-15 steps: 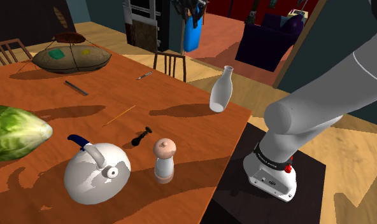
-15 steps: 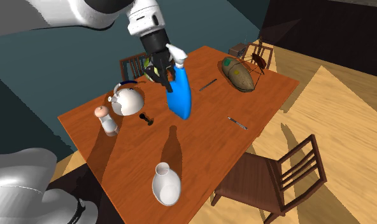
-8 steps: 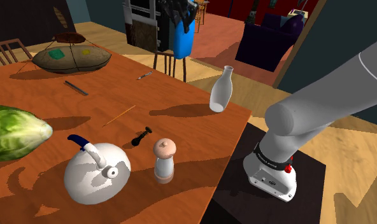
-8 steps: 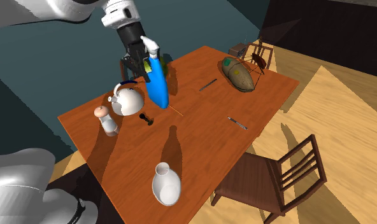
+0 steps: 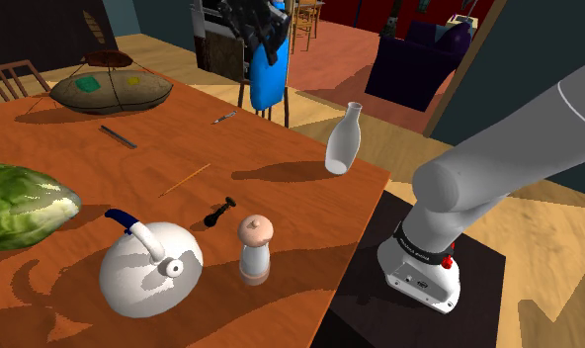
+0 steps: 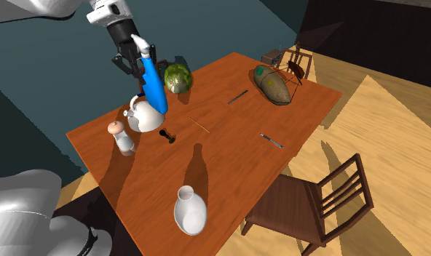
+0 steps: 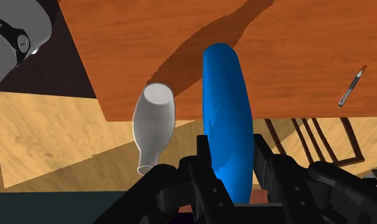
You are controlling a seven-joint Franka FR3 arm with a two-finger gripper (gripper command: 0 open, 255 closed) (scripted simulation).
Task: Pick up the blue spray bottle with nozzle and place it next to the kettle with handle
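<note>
Up at 12 o'clock in the shoulder view, the black gripper (image 5: 261,35) is clamped on the blue spray bottle (image 5: 268,81), which hangs in the air, off the table (image 5: 281,213). The kettle (image 5: 150,269), white with a blue grip on its handle, sits on the table at 7 o'clock from the bottle and well apart from it in this view. A pepper mill (image 5: 255,247) stands just beside the kettle at its 3 o'clock. A small black thing (image 5: 217,213) lies at the kettle's 1 o'clock. A white vase (image 5: 343,139) stands near the table's edge at 1 o'clock from the mill, and a cabbage (image 5: 22,203) lies at the kettle's 10 o'clock. The dark stand (image 5: 478,297) is at 4 o'clock in the picture.

Next, in the second exterior view, the gripper (image 6: 136,62) holds the bottle (image 6: 154,91) by its upper part. The bottle is tilted, with its white nozzle (image 6: 140,40) toward 11 o'clock and its base toward 5 o'clock. The base overlaps the kettle (image 6: 140,120) in the picture; I cannot tell whether they touch. The cabbage (image 6: 176,78) is at the kettle's 1 o'clock, the mill (image 6: 121,138) at its 8 o'clock, and the vase (image 6: 189,211) at its 5 o'clock. A chair (image 6: 316,207) stands at the table's 4 o'clock side.

Lastly, in the wrist view, the fingers (image 7: 262,162) press on both sides of the bottle (image 7: 227,114), so the gripper (image 7: 230,159) has it clasped. Beyond it lies the table (image 7: 149,38), with the vase (image 7: 153,121) just beside the bottle and a pen (image 7: 350,88) on its other side.
</note>
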